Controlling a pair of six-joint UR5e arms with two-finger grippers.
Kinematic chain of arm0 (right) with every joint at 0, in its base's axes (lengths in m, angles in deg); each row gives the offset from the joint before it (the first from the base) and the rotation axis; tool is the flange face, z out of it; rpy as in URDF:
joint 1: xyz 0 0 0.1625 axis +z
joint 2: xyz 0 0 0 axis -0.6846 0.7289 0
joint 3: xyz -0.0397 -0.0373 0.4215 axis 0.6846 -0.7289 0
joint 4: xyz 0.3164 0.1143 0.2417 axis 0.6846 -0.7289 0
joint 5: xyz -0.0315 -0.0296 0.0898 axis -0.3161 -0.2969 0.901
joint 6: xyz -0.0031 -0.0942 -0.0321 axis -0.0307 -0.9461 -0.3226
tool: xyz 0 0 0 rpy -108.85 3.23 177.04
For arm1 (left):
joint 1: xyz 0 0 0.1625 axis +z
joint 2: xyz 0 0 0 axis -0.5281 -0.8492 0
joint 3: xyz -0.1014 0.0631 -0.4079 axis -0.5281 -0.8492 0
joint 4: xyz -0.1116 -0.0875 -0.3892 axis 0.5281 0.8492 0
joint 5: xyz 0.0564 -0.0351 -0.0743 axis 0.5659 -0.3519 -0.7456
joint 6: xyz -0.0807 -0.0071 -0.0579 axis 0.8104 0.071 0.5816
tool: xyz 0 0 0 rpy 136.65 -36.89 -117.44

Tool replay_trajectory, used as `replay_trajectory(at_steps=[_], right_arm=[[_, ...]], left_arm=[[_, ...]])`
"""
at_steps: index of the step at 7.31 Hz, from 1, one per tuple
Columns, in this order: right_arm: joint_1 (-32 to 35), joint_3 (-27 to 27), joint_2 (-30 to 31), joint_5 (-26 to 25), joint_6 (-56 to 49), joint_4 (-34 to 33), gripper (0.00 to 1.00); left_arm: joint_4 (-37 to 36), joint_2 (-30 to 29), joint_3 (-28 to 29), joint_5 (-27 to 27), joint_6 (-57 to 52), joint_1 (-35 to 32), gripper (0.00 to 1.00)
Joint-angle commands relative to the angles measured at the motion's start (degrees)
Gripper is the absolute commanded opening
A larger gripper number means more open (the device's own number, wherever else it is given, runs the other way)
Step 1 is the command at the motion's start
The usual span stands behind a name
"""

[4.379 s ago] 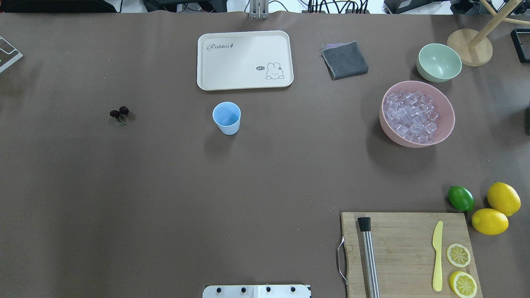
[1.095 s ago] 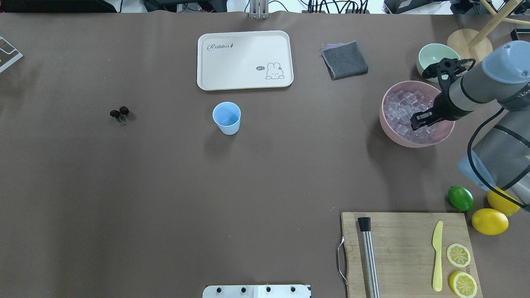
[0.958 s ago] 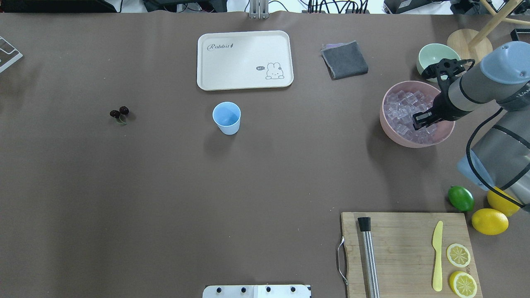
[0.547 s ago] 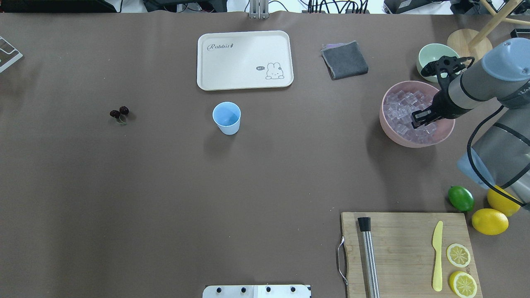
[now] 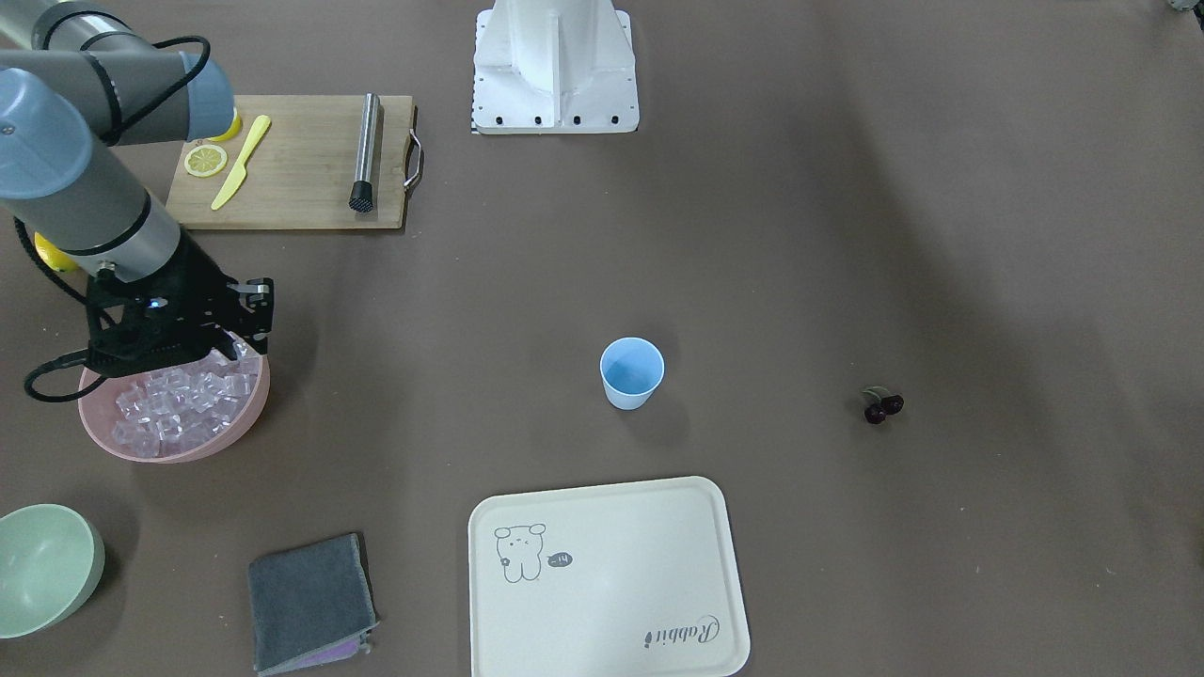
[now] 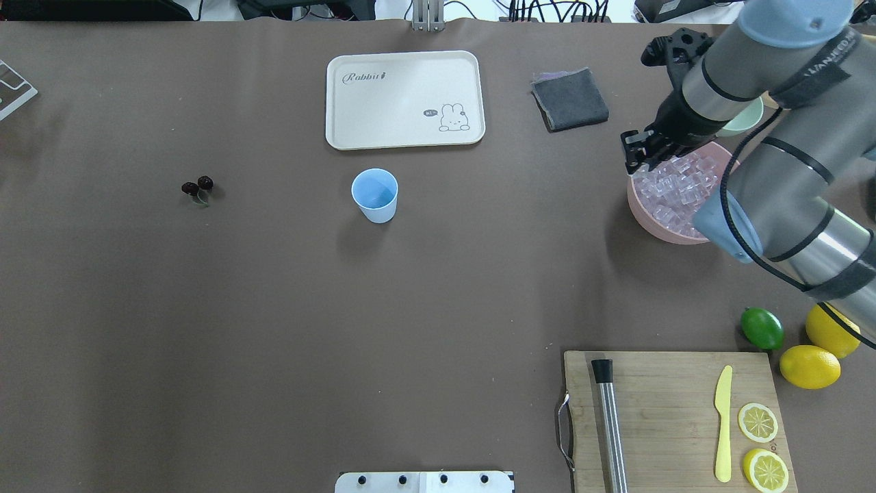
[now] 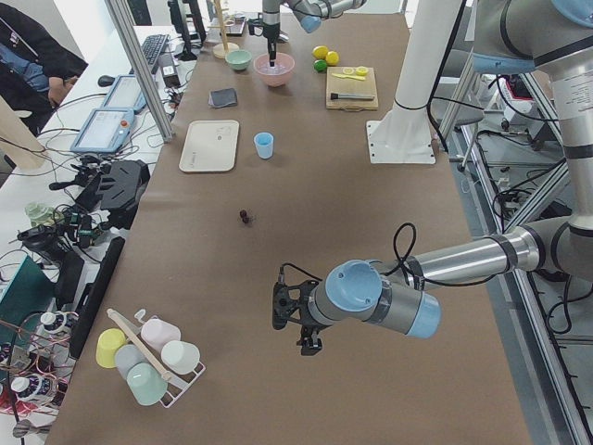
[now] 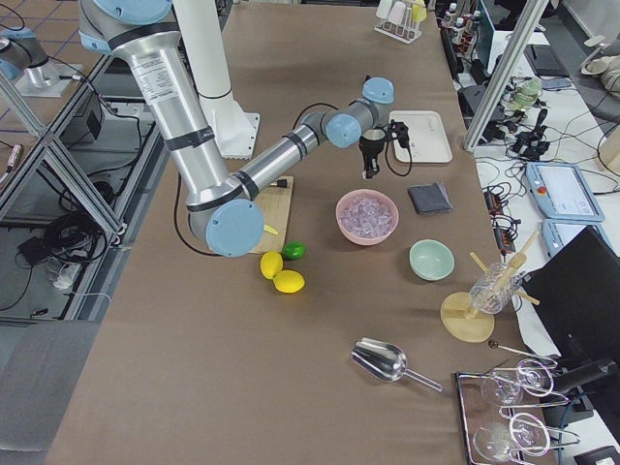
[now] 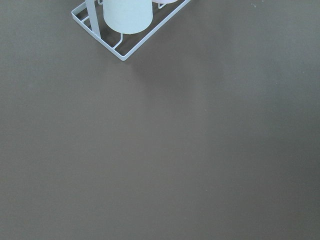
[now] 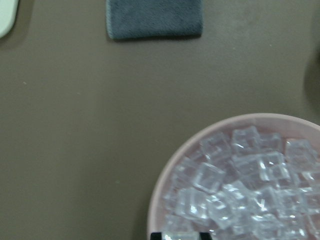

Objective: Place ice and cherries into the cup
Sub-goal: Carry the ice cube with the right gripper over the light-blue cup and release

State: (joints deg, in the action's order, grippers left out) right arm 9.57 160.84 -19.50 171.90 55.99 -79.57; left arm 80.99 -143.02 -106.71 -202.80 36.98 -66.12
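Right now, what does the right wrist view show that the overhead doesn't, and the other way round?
Only the wrist view: a cube of ice sitting between the fingertips of the right end effector, at the frame's bottom edge. Only the overhead: the cup, the cherries and the cutting board. Both: the pink bowl heaped with ice and the grey cloth.

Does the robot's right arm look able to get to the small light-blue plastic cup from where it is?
Probably yes. The right gripper hangs over the rim of the pink bowl, and only bare brown table lies between it and the cup.
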Motion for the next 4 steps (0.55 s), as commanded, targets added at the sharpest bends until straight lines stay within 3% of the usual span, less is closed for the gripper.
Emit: replay_trajectory(at_steps=[1, 3, 4], right_arm=[[-6.59, -2.35, -10.60, -4.20, 15.91, -2.75, 0.20], [-11.71, -9.72, -21.34, -8.87, 27.03, -2.14, 0.20], [-13.82, -10.97, -23.04, -11.76, 33.26, 2.13, 0.20]], left_arm=[[0.00, 0.00, -0.06, 0.00, 0.00, 0.00, 0.98], [0.09, 0.35, -0.15, 0.00, 0.00, -0.09, 0.98], [0.26, 0.44, -0.32, -0.09, 0.00, -0.26, 0.98]])
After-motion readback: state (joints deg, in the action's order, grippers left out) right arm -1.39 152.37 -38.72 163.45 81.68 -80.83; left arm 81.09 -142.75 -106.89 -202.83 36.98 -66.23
